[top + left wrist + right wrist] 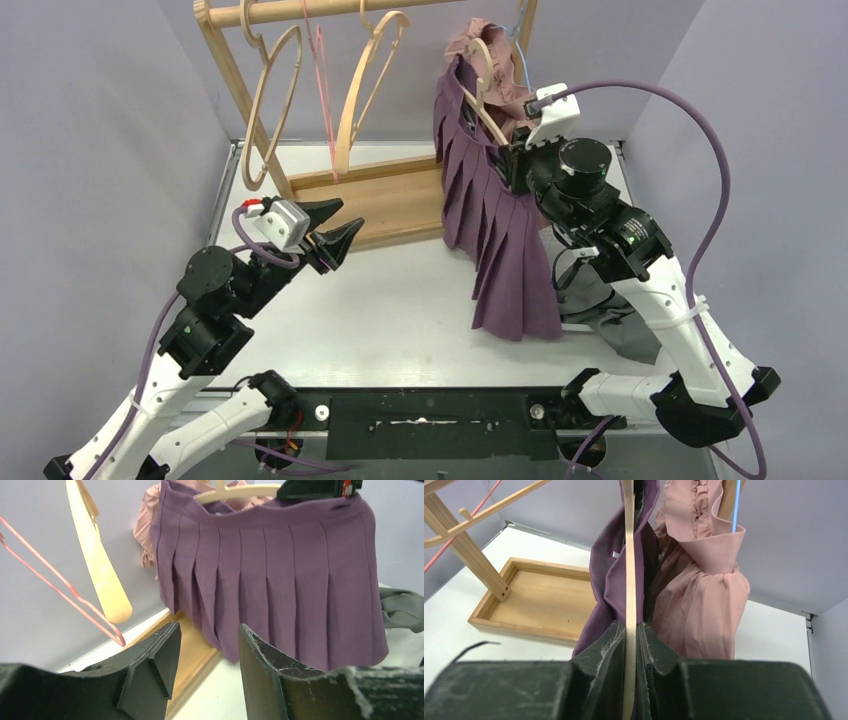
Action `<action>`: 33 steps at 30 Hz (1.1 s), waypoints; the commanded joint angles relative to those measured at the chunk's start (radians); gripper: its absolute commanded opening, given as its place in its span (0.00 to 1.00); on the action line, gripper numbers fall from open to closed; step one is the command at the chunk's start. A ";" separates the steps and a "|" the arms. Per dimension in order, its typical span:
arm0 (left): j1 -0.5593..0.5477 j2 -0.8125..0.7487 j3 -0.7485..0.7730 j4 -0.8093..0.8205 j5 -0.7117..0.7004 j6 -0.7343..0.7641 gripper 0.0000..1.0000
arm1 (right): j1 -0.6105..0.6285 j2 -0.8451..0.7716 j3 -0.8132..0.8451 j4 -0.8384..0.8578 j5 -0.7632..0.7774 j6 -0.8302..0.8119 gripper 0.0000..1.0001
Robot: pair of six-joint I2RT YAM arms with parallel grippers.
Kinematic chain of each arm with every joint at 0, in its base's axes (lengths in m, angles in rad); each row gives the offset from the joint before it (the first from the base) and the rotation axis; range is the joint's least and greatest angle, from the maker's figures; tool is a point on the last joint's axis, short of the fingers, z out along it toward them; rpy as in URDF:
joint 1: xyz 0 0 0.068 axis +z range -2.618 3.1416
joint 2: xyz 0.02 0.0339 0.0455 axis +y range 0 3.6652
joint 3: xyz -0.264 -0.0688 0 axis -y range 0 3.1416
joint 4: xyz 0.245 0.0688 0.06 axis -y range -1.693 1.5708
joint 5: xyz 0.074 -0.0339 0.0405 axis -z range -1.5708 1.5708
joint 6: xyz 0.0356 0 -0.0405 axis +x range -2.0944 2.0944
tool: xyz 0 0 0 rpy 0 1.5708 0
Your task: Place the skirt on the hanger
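A purple pleated skirt (495, 215) hangs from a pale wooden hanger (480, 95) at the back right, its hem well above the table. In the right wrist view the hanger (628, 580) runs as a thin wooden bar between the jaws of my right gripper (630, 630), which is shut on it, with the skirt (604, 575) hanging around the bar. My right gripper (520, 160) sits at the skirt's waistband. My left gripper (335, 235) stands open, left of the skirt and apart from it. Through its fingers, the left wrist view shows the skirt (280, 575) hanging in pleats, and my left gripper (207, 645) holds nothing.
A wooden rack (225, 70) with a tray base (390, 205) stands at the back, carrying empty wooden hangers (275, 95) and a pink wire hanger (322, 70). A pink garment (500, 70) hangs behind the skirt. Grey cloth (610, 325) lies under the right arm.
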 commanded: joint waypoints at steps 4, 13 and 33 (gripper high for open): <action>-0.004 0.013 -0.025 0.100 -0.010 -0.042 0.45 | -0.009 0.022 0.120 0.310 0.048 -0.034 0.00; -0.003 0.021 -0.053 0.108 -0.015 -0.055 0.45 | -0.048 0.131 0.213 0.419 0.047 -0.033 0.00; -0.003 -0.049 -0.132 0.079 -0.043 -0.136 0.45 | -0.271 0.387 0.438 0.347 -0.195 0.115 0.00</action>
